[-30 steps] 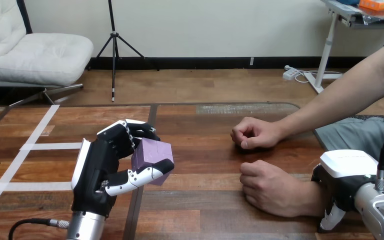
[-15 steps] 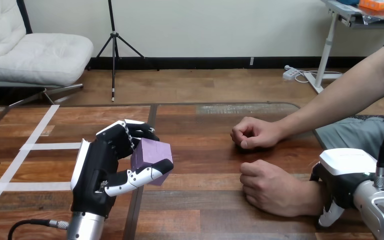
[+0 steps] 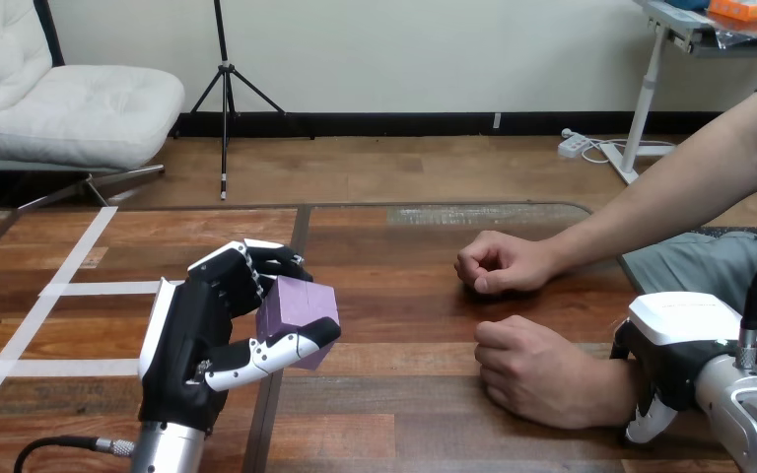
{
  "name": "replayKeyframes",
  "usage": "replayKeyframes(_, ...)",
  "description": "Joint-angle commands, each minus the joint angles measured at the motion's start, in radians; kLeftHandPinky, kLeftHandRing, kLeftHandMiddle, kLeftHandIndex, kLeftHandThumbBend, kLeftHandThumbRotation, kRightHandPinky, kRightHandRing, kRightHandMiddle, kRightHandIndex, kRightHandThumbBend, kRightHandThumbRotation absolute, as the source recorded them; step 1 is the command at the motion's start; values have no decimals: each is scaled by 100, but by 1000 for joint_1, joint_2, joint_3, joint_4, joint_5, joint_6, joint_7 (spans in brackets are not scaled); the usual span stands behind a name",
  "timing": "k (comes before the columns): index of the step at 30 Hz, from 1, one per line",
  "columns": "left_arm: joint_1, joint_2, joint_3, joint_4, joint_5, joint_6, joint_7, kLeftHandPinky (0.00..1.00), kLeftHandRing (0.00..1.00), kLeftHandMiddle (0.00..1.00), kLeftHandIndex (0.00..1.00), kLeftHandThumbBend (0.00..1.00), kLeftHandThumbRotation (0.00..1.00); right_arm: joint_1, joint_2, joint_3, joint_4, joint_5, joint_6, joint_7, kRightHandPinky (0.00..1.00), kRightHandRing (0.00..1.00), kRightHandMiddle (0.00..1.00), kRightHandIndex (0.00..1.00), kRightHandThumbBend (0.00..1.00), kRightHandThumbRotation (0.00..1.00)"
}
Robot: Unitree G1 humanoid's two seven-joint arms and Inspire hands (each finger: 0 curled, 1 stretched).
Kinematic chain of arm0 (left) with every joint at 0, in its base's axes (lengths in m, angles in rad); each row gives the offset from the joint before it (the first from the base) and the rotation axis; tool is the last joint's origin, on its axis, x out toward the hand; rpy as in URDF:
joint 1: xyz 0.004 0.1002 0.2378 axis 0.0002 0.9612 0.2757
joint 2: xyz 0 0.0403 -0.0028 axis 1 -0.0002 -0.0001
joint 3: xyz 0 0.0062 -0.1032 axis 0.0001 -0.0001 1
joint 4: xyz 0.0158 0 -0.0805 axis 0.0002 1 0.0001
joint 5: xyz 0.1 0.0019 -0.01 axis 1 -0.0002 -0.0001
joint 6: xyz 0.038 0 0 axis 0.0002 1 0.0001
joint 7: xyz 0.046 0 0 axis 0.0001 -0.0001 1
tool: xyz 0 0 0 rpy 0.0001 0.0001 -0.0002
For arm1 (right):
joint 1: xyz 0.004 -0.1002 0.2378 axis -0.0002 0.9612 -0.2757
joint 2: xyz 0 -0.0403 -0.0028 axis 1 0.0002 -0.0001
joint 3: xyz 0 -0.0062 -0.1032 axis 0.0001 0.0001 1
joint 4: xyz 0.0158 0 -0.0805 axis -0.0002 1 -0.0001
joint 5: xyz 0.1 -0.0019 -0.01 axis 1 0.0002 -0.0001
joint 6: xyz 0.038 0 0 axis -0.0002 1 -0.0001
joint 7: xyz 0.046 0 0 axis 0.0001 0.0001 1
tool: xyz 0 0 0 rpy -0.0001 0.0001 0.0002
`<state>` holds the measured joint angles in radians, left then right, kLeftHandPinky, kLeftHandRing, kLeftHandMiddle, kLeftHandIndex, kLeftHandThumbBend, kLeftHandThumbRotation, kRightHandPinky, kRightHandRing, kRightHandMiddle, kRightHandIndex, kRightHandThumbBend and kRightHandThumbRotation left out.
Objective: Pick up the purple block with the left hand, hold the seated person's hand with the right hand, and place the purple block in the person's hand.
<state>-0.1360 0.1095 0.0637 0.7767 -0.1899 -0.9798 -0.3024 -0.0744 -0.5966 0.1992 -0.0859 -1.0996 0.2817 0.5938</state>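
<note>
Gripping purple block (image 3: 299, 310) between curled fingers and thumb of left hand (image 3: 189, 345), over counter (image 3: 404, 296) left of centre, right hand (image 3: 672, 355) at wrist of person's near fist (image 3: 532, 374), grip can't tell, block and left hand slightly lower than a second ago

Head view: camera on the robot's head, facing forward and down across the table (image 3: 394, 414); set close, the table's near part fills the lower frame; left hand (image 3: 192, 340) at lower left, right hand (image 3: 675, 345) at lower right; person's forearm (image 3: 670, 192) comes in from the right side.
</note>
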Motion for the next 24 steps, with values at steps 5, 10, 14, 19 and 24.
replayKeyframes(5,-33,1,21,-60,-3,-8,8,37,44,51,52,84,10,-18,-16,18,45,30,-15,-11,34,44,52,60,72,0)
replayKeyframes(10,-33,3,23,-56,5,-13,14,37,44,51,52,84,11,-16,-15,18,44,30,-14,-15,34,44,51,59,72,0)
replayKeyframes(14,-33,4,23,-56,8,-13,16,37,44,51,52,84,11,-14,-15,16,41,35,-14,-18,34,44,51,58,72,0)
replayKeyframes(19,-33,3,25,-55,12,-14,18,37,44,51,52,84,11,-10,-15,15,45,42,-19,-39,35,45,52,57,71,0)
replayKeyframes(24,-33,1,27,-53,10,-16,16,37,44,51,52,84,11,-4,-12,11,46,49,-17,-59,37,47,53,57,68,0)
